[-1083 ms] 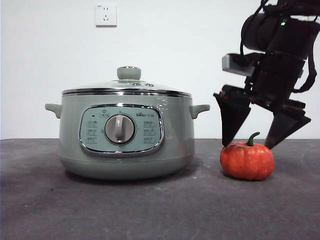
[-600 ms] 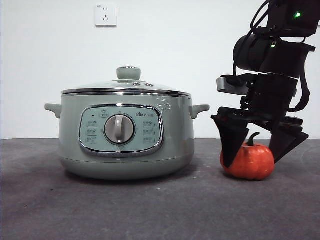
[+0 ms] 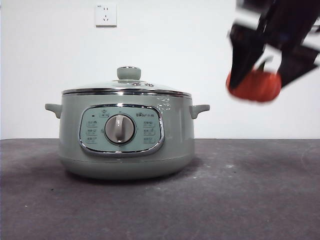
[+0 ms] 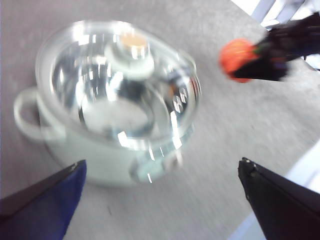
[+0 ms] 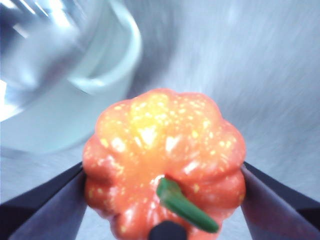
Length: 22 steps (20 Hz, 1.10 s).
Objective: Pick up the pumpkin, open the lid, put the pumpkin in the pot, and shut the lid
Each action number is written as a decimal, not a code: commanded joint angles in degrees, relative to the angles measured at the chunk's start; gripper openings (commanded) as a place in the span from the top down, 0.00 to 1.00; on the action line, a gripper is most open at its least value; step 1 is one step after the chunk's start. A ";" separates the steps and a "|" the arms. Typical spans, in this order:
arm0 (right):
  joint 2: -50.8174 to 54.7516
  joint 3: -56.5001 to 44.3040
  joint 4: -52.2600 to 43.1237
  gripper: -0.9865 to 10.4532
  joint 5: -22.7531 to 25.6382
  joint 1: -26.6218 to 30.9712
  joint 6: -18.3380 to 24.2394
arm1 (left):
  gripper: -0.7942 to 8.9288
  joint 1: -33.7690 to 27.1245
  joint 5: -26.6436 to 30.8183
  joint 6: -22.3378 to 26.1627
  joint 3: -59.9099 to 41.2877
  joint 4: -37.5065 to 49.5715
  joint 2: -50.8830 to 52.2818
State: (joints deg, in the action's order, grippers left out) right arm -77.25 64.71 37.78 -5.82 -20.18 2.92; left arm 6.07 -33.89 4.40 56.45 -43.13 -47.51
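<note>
Orange-red and blurred, the pumpkin (image 3: 254, 86) hangs in the air at about two o'clock from the pot (image 3: 126, 134), well clear of the table (image 3: 160, 200). Your right gripper (image 3: 260, 75) has it clamped between both jaws, one on each flank, with the green stem (image 5: 186, 206) pointing back towards the wrist. The glass lid (image 3: 127, 89) sits closed on the pot, its knob (image 3: 129, 73) upright at twelve o'clock. Your left gripper (image 4: 160, 192) is off to the pot's side, pointing towards it, with its jaws spread wide and nothing between them. Motion blur smears both wrist views, so the pumpkin's height over the pot's rim is probably only slight.
</note>
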 commanded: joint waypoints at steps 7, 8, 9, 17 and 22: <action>17.94 -0.02 6.10 0.92 -0.22 -0.28 -1.64 | 0.11 11.74 11.54 -0.07 13.46 12.41 -24.06; 19.28 -0.02 6.78 0.92 -0.22 -0.48 -1.88 | 0.11 12.72 12.76 -0.07 15.26 13.60 -27.10; 20.57 -0.02 7.30 0.92 -0.22 -0.74 -2.01 | 0.11 13.59 14.10 -0.07 17.35 14.25 -30.47; 24.46 -0.02 9.53 0.92 -0.24 -1.05 -2.67 | 0.11 16.50 16.83 0.11 23.93 18.32 -46.03; 24.44 -0.02 9.66 0.92 -0.24 -1.05 -2.67 | 0.11 17.29 18.93 0.33 23.93 19.43 -48.04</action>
State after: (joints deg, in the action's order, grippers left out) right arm -52.86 64.71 47.75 -5.98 -21.04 0.80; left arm 23.05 -15.16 4.47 80.27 -24.12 -94.85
